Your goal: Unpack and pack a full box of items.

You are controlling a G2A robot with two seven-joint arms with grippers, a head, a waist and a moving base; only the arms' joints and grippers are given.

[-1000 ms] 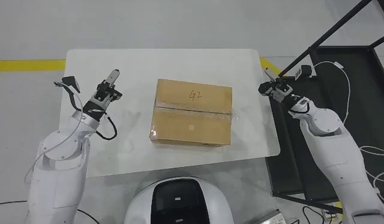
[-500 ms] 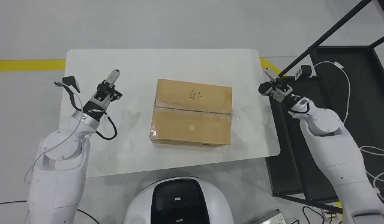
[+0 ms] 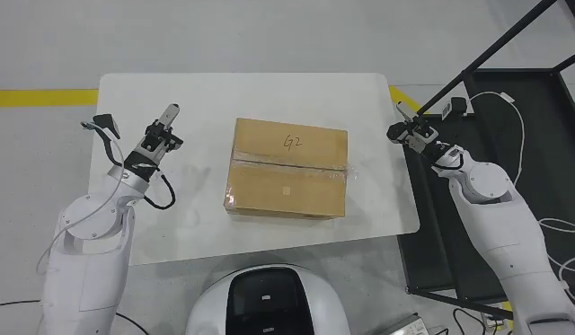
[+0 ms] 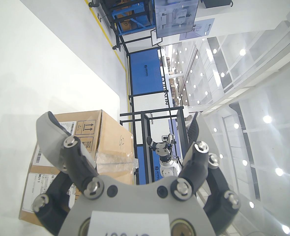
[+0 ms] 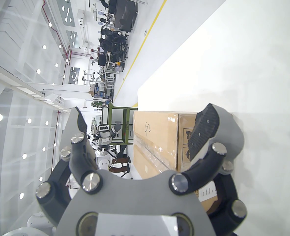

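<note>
Taped box [image 3: 287, 168] on table [image 3: 180, 101]; black rack [image 3: 548, 155], perhaps shelving, beside right tool [image 3: 398, 129].

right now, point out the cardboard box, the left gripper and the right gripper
cardboard box [image 3: 287, 168]: top view, middle of its closed top
left gripper [image 4: 122, 120]: left wrist view, midway between its open fingertips
right gripper [image 5: 143, 113]: right wrist view, midway between its open fingertips
</note>
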